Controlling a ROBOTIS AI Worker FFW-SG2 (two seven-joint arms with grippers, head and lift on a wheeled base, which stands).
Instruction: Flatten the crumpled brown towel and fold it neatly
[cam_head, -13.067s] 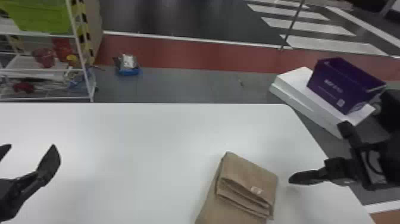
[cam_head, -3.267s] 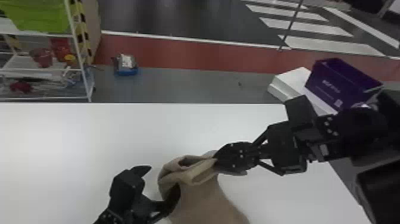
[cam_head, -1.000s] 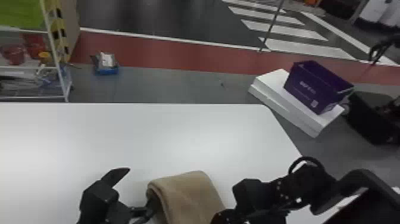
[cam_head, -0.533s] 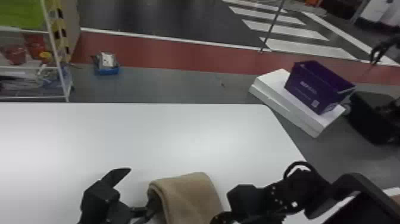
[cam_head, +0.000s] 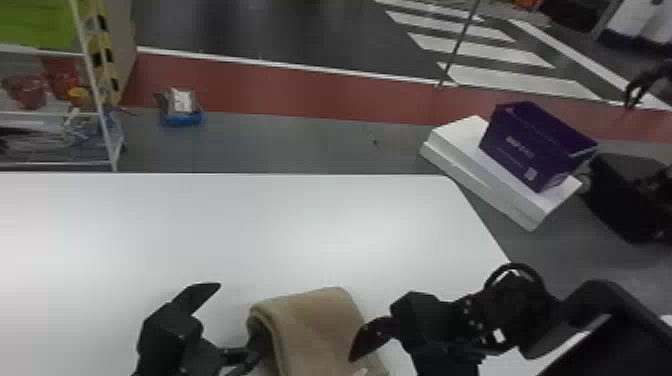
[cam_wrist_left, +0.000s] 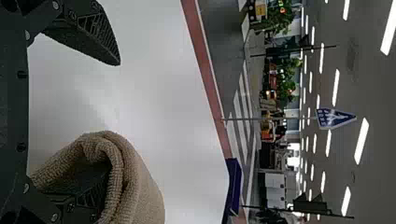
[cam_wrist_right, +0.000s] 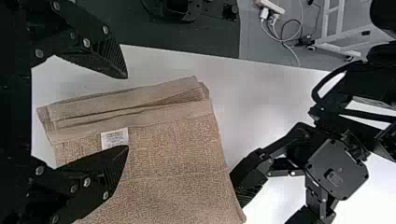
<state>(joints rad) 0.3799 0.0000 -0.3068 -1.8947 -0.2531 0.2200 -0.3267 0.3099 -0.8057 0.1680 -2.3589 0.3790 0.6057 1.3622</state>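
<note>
My left gripper (cam_head: 235, 314) stands open at the near part of the table, one finger inside the rolled-over left edge of the brown towel (cam_head: 320, 330), the other free above the table. In the left wrist view, the towel (cam_wrist_left: 140, 186) wraps around the lower finger of the left gripper (cam_wrist_left: 113, 122). At the towel's right side is my right gripper (cam_head: 372, 340). The right wrist view has the right gripper (cam_wrist_right: 126, 112) open over the towel (cam_wrist_right: 173, 163), one finger near its white label (cam_wrist_right: 114, 138). Layered folded edges lie there, and nothing is pinched.
The white table (cam_head: 225, 225) extends beyond and left of the towel. Past its right edge, a purple box (cam_head: 535, 145) rests on white boxes (cam_head: 470, 170). A shelf rack (cam_head: 107, 125) stands behind at the left.
Since 3.3 s ago the right gripper has released the towel's raised edge and drawn nearer the robot; it has since shifted slightly away again. The left gripper has barely moved in the last second.
</note>
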